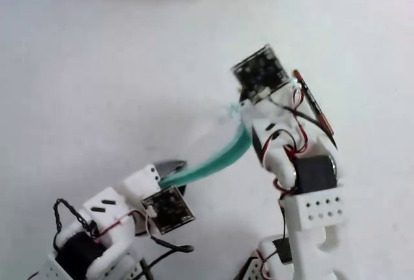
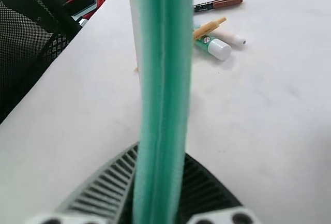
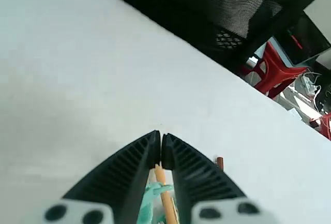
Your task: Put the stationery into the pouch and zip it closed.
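Note:
A green zippered pouch (image 1: 220,157) hangs in an arc between the two arms. My left gripper (image 1: 169,169) is shut on its near end. In the left wrist view the pouch's zip edge (image 2: 160,89) rises straight out of the left gripper (image 2: 158,154). Past it on the table lie a brown marker (image 2: 220,2), an orange pencil (image 2: 211,27) and a green-and-white glue stick (image 2: 214,45). My right gripper (image 3: 160,137) is shut at the pouch's far end, with green pouch material (image 3: 149,199) just beneath it.
The brown marker (image 1: 315,104) lies on the white table (image 1: 97,79) beside the right arm (image 1: 304,176). Black chairs and red stools stand beyond the table's far edge. The table to the left and back is open.

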Robot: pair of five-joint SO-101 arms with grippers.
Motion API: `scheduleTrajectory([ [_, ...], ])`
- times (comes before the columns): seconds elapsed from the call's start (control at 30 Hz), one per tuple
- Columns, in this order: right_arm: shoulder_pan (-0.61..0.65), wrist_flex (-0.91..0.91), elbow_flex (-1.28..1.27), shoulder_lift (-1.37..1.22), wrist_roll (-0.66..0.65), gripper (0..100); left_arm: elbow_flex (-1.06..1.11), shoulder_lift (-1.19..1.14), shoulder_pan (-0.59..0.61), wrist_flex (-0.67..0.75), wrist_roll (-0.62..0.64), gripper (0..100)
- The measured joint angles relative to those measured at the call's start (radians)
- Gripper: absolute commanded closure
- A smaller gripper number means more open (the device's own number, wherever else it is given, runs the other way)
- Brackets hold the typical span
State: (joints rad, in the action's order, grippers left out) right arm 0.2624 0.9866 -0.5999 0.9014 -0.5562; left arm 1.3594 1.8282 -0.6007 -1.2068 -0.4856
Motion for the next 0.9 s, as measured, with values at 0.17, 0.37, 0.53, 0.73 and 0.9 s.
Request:
scheduleTrajectory([
  [0.17, 0.032, 0.219, 0.095, 0.052, -0.087, 97.8, -0.028, 0.0, 0.035, -0.021, 0.009, 92],
  [0.37, 0.075, 0.255, 0.081, 0.06, -0.038, 97.8, -0.06, -0.002, 0.121, -0.005, 0.103, 79],
  [0.53, 0.137, 0.224, 0.064, 0.074, -0.011, 97.8, -0.075, -0.002, 0.124, -0.002, 0.14, 80],
  [0.73, 0.247, 0.203, 0.041, 0.075, -0.008, 97.8, -0.075, -0.002, 0.124, 0.026, 0.141, 80],
  [0.9, 0.33, 0.201, 0.032, 0.078, 0.031, 97.8, -0.121, -0.002, 0.104, 0.094, 0.143, 80],
])
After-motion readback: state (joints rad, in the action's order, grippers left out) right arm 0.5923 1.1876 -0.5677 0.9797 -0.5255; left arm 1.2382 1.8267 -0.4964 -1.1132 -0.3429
